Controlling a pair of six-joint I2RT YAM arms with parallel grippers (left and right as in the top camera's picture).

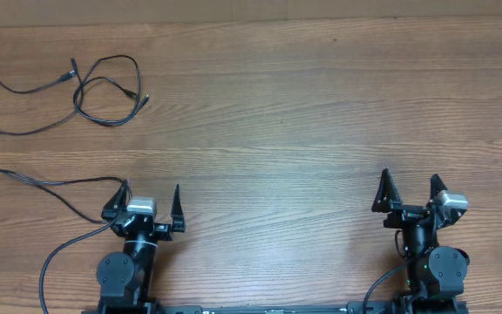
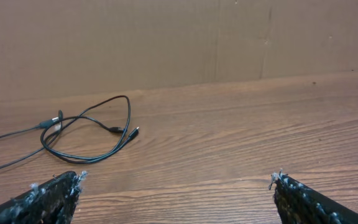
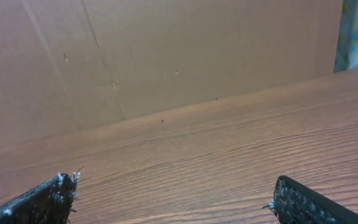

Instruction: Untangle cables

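Two end effectors, both parked at the near edge of the wooden surface (image 1: 277, 113), and I'm reading them off the overhead. My left end effector (image 1: 152, 187) has its fingers spread wide with nothing between them. My right end effector (image 1: 409, 176) is just as wide and holds nothing either.

The looped black cable (image 1: 110, 125) lies on the surface ahead of the left end effector and off to its left, well apart from it. On the left wrist view I see that same cable (image 2: 79, 160) beyond the left end effector (image 2: 178, 178), its strands crossing over one another, with a plug tip pointing right. A second, longer black cable (image 1: 59, 183) trails in from the left, passes behind the left finger and loops back to the left; I cannot tell if they touch.

From the right end effector (image 3: 174, 190) I get only bare wood grain ahead and a cardboard wall (image 3: 166, 56) behind it.
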